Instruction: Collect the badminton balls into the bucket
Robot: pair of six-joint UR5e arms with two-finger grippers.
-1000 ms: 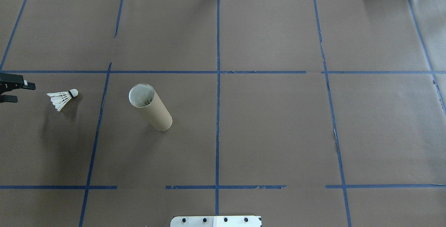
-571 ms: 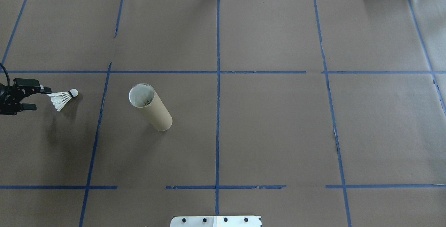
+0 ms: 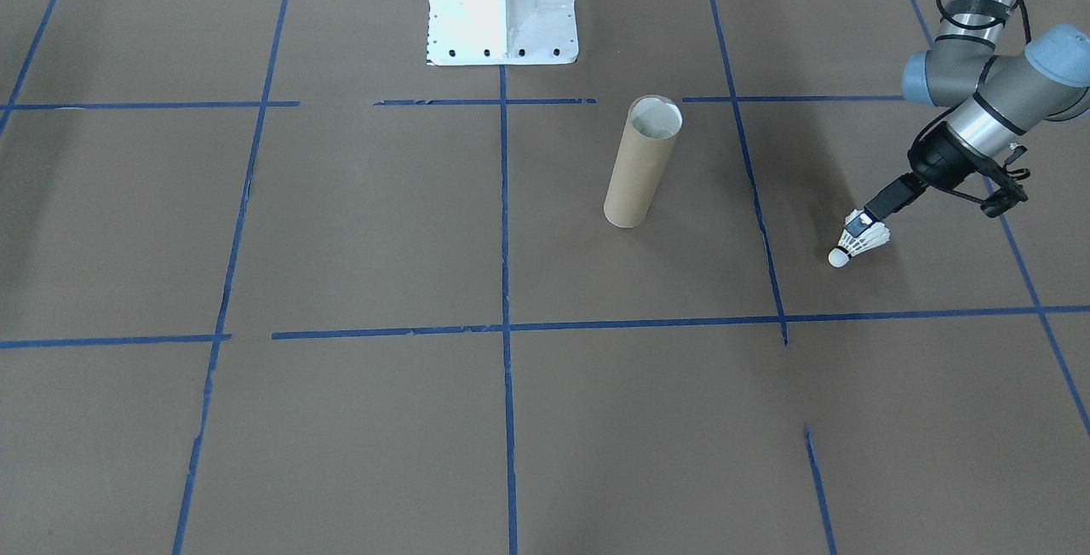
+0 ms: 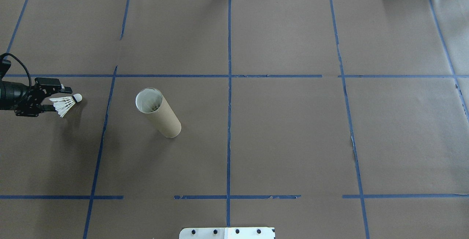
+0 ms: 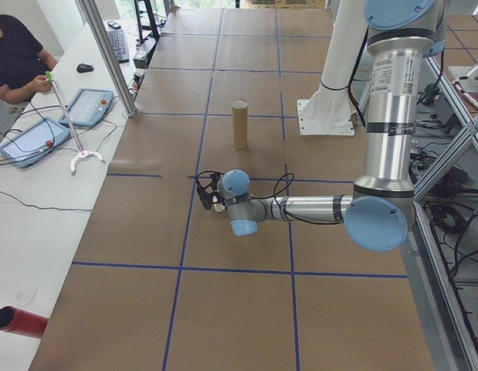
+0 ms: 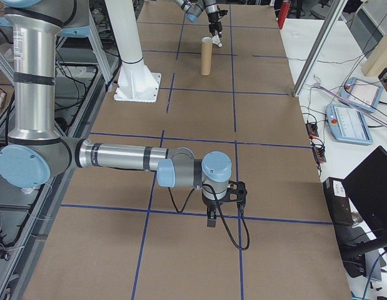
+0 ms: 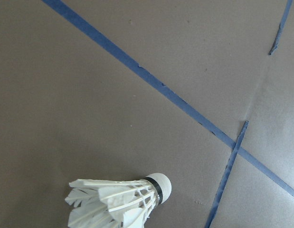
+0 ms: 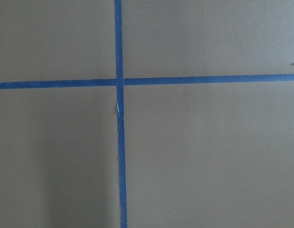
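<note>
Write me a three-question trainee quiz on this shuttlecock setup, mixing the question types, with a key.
1. True or false: the shuttlecock is already inside the cardboard tube.
2. Which claw is at the shuttlecock's feather skirt? A) the left claw B) the right claw C) neither
3. Fill in: the cardboard tube stands ____ on the brown paper, open mouth on top.

Key: 1 false, it lies on its side on the paper, apart from the tube; 2 A; 3 upright.
</note>
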